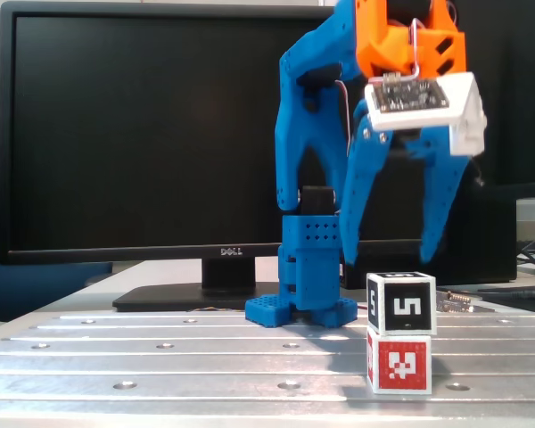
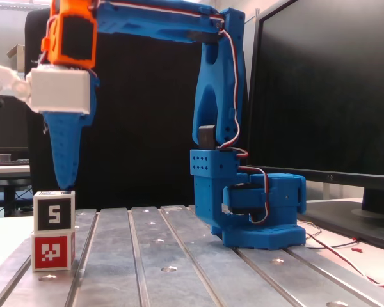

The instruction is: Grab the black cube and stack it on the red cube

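black cube [image 1: 401, 303] sits squarely on red cube [image 1: 399, 363], at the table's [image 1: 160, 357] 5 o'clock corner; gripper [image 1: 388, 265] hovers at its 12 o'clock, fingers spread, holding nothing.

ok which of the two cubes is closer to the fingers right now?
The black cube with the white "5": it sits on top of the red cube, directly below the open fingers. The red one is underneath, on the table.
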You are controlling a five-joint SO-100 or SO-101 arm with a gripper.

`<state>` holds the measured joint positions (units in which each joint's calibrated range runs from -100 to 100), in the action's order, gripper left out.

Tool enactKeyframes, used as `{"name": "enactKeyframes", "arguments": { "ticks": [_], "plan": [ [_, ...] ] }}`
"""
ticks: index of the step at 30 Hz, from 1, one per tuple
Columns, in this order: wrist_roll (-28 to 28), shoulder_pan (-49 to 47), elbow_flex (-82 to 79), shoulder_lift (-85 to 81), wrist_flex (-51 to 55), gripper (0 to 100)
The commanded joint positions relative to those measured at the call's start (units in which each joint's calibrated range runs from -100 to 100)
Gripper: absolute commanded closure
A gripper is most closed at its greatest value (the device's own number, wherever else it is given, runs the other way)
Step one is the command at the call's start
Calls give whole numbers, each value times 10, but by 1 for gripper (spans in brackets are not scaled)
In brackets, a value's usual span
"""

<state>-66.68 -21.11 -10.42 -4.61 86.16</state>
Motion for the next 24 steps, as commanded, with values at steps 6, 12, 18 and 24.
{"name": "enactKeyframes", "arguments": {
  "ticks": [6, 12, 18, 24],
  "plan": [
    [-1, -2, 157, 11, 114, 76],
    [3, -3, 209, 27, 136, 77],
    [83, -9, 203, 35, 135, 77],
    [219, 6, 202, 35, 136, 77]
  ]
}}
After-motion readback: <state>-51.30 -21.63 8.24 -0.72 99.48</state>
